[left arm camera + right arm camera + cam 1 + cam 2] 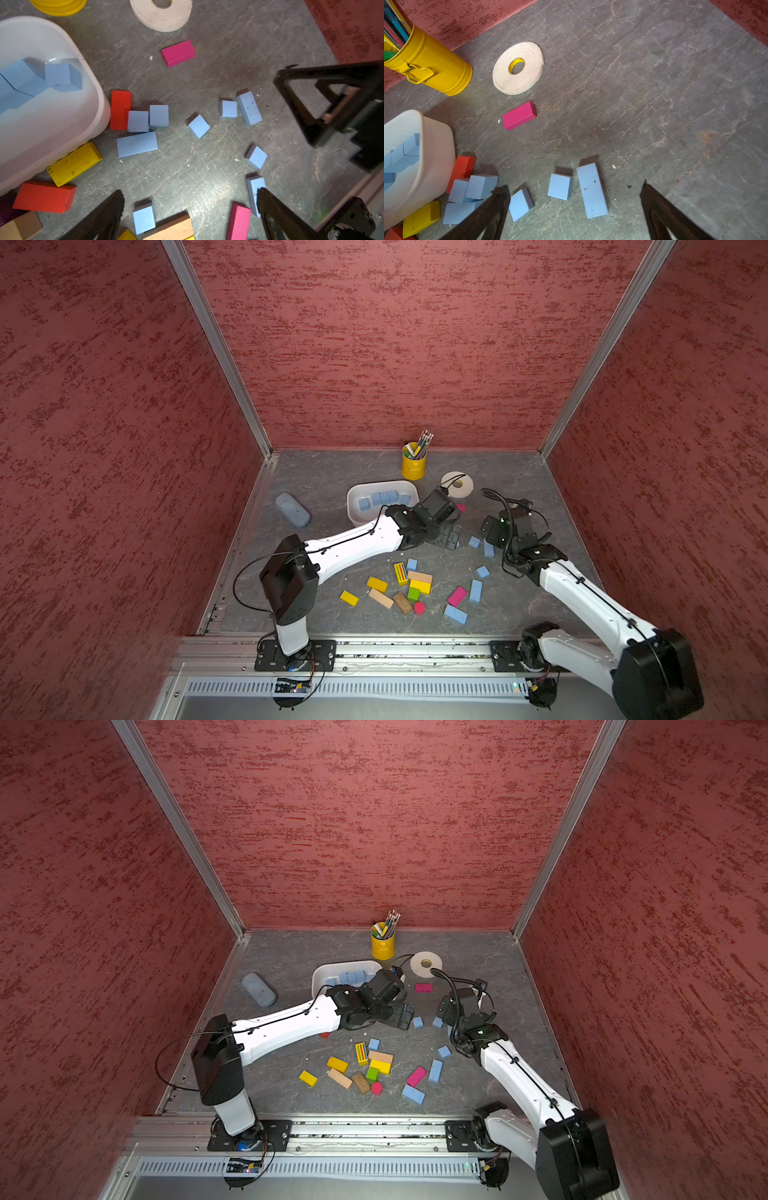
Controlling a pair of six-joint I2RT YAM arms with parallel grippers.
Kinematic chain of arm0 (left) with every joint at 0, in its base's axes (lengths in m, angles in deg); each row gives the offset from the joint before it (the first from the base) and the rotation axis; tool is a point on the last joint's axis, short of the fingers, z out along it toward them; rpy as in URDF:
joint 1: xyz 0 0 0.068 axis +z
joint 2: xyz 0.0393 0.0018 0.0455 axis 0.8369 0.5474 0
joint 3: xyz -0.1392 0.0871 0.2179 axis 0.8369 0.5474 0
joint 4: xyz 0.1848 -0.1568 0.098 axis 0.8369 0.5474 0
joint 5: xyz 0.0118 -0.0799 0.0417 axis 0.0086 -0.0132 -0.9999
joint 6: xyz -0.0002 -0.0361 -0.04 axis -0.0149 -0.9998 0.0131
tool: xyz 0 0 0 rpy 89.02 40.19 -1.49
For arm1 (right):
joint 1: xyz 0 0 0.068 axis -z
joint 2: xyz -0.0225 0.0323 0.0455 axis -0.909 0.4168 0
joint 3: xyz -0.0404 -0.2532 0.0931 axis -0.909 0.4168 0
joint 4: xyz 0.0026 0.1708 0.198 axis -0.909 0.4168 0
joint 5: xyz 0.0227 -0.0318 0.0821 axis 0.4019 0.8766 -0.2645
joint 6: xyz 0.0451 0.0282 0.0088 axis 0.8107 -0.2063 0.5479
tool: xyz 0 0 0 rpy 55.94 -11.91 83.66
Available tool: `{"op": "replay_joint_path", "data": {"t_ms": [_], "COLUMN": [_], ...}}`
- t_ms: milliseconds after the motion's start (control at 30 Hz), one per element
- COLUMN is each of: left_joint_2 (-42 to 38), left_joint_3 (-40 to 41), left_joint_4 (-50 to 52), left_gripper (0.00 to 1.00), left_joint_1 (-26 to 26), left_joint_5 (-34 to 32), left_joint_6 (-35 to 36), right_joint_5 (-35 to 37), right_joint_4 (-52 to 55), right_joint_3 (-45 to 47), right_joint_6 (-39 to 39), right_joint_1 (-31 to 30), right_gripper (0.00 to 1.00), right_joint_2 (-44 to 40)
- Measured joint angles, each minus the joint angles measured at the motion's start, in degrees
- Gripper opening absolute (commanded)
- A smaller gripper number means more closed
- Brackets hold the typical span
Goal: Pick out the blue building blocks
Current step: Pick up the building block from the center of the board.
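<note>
Stage: sorting partly done, by the look of it; no block in hand. White tub [353, 494] held several blue blocks [384, 498]. Loose blue blocks [137, 144] lay scattered on the grey table [324, 472], some just beside the tub against a red block [120, 110], others near the mixed-colour pile [419, 587]. Left gripper [190, 195]: jaws spread wide, empty; arm reached forward across the middle, wrist tipped down, just past the tub's corner. Right gripper [575, 187]: jaws likewise wide, empty; arm stretched forward, pointing down over a small blue block [560, 186] and a long blue block [591, 190] lying side by side. Next move, likely: lower onto one block, straddle its narrow sides, close, carry to the tub.
</note>
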Motion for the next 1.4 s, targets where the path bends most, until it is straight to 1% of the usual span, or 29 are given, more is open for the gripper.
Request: {"op": "replay_joint_path", "data": {"t_ms": [133,367,867,1100,1400], "left_joint_2": [3.58,9.42,19.52,23.02,23.43], "left_joint_3": [-2.27,-7.93,-16.00,-18.60,-19.06], "left_joint_4": [1.40,2.47,2.93,3.32,3.45], "left_gripper": [0.97,0.94,0.89,0.87,0.87], "left_joint_1": [0.96,1.11,2.45,3.10,4.42], "left_joint_5": [-0.11,0.57,4.83,5.97,6.21], "left_joint_6": [-0.70,0.04,1.97,2.47,2.95], "right_joint_5": [-0.70,-0.68,0.42,0.79,0.81], "right_joint_4": [-0.09,0.28,1.73,1.77,1.86], "right_joint_3": [0.11,0.17,0.92,0.94,0.98], "right_joint_6": [0.35,0.83,1.29,1.27,1.25], "right_joint_1": [0.76,1.62,2.78,3.10,3.15], "right_gripper": [0.99,0.99,0.99,0.99,0.99], "right_joint_2": [-1.66,-4.24,-7.61,-7.67,-7.67]}}
